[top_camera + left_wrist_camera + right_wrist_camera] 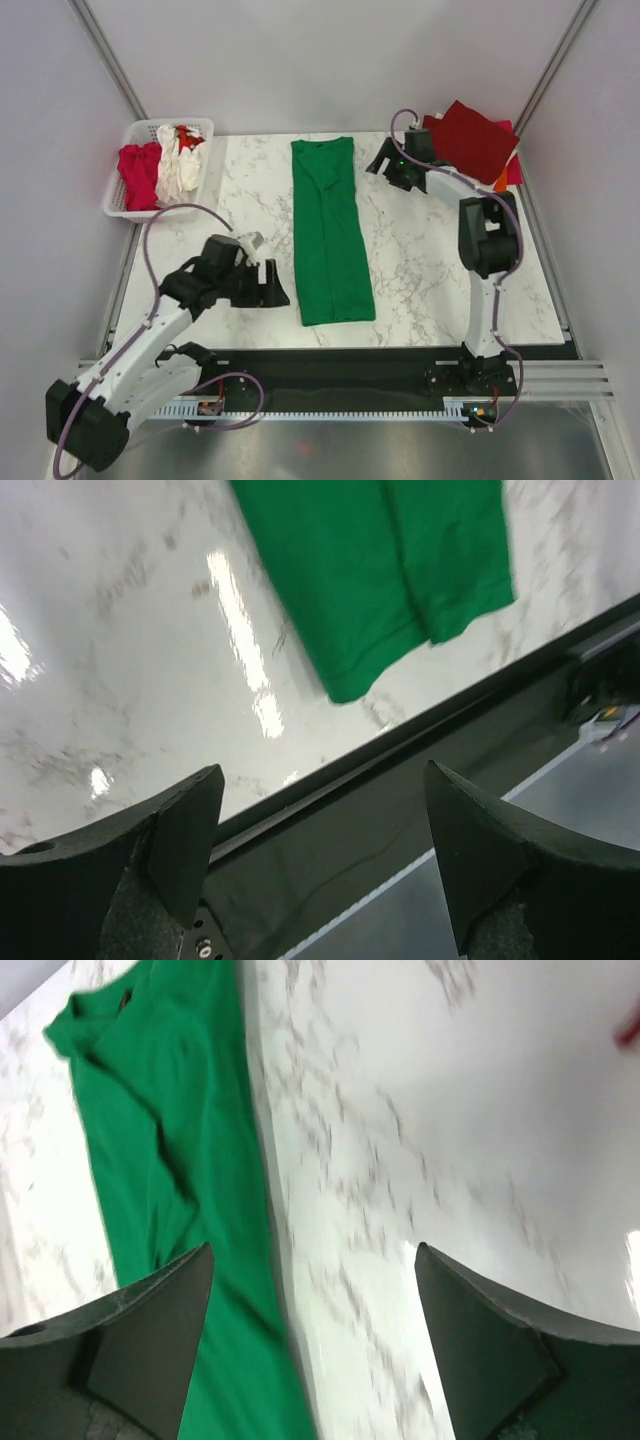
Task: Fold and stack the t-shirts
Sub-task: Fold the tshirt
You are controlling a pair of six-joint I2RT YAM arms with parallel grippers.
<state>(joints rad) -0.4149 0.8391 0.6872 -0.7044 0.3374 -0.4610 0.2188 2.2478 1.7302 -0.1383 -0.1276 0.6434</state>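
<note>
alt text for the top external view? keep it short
A bright green t-shirt, folded lengthwise into a long strip, lies flat on the marble table. The left gripper is beside its near end and the right gripper beside its far end, both open and empty. A white basket of loose shirts sits far left, a dark red shirt far right.

Green t-shirt (331,232) folded lengthwise, flat mid-table; others (470,138) piled aside.

High rear overview of whole table (420,260); two close wrist views sharing the green t-shirt (328,235).
</note>
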